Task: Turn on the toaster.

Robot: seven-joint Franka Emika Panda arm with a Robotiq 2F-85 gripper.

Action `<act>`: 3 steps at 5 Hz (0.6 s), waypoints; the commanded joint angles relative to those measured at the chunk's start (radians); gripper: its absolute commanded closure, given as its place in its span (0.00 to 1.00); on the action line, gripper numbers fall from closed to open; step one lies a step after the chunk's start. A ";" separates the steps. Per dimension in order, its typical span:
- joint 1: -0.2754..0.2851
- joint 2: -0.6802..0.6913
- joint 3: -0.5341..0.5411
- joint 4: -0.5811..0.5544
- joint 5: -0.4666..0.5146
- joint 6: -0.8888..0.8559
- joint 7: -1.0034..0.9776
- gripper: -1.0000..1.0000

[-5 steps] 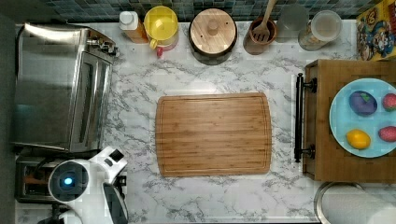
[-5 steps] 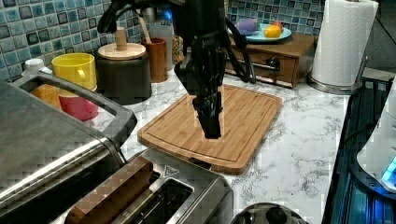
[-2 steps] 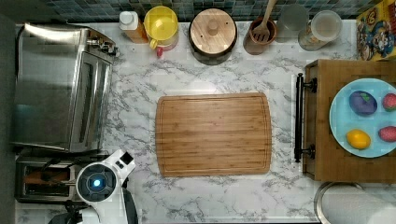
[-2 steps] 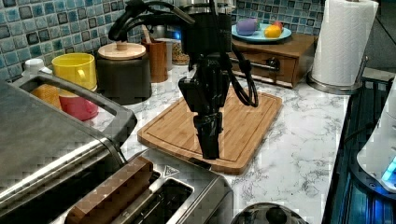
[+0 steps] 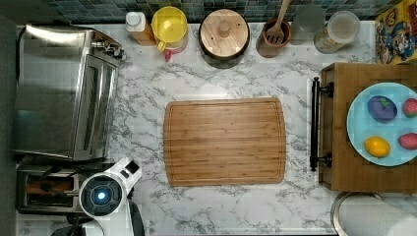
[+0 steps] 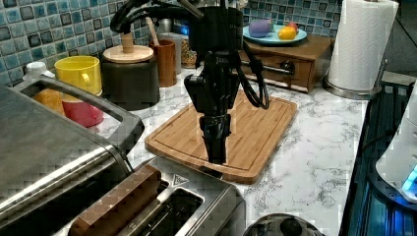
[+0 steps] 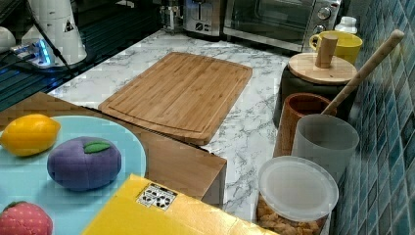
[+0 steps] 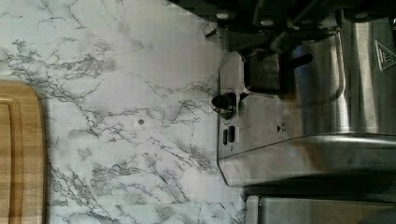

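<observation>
Jaws (image 6: 217,156), seemingly closed on nothing, hang over the toaster's (image 6: 196,206) lever end, beside the cutting board (image 6: 246,128) on the marble worktop (image 5: 147,118).

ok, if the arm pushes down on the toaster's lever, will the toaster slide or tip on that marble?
Probably stays upright: the toaster is low, boxy and steel, so likely heavy enough for a downward push. Sliding is more plausible, since the marble counter looks smooth and the toaster's feet aren't visible. The toaster oven sits close beside it in the top view and might limit drift that way.

Steel-grey toaster (image 5: 44,189) — white, grey-veined marble counter (image 5: 147,123) — honey-brown cutting board (image 5: 224,141)
</observation>
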 commanded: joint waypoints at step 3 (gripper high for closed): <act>0.035 0.101 0.030 0.094 -0.123 0.020 0.114 1.00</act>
